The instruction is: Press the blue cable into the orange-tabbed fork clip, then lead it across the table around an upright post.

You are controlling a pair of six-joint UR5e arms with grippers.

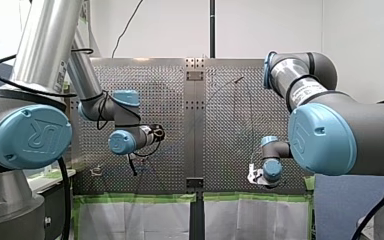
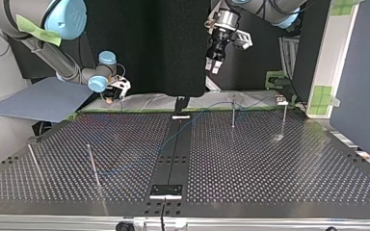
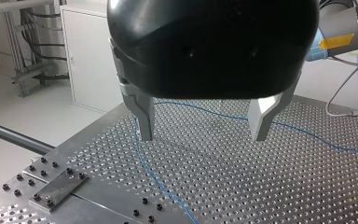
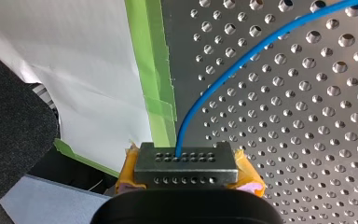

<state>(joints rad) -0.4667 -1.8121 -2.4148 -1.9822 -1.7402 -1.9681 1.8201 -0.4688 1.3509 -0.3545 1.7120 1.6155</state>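
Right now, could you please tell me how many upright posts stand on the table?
4, top view: far inner post, far outer post at right; near inner post, near outer post at left. Others may be hidden.

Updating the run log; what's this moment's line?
left gripper: open, above table | right gripper: shut on blue cable, near table edge

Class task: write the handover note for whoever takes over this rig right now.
Left gripper: open, empty, above the table.
Right gripper: shut on the cable at the table's taped edge.
Cable lies slack across the table, seemingly round no post.
Clip: cannot make it out.
Done: cable grasped.
Left: press it into the clip, lead it round a post.
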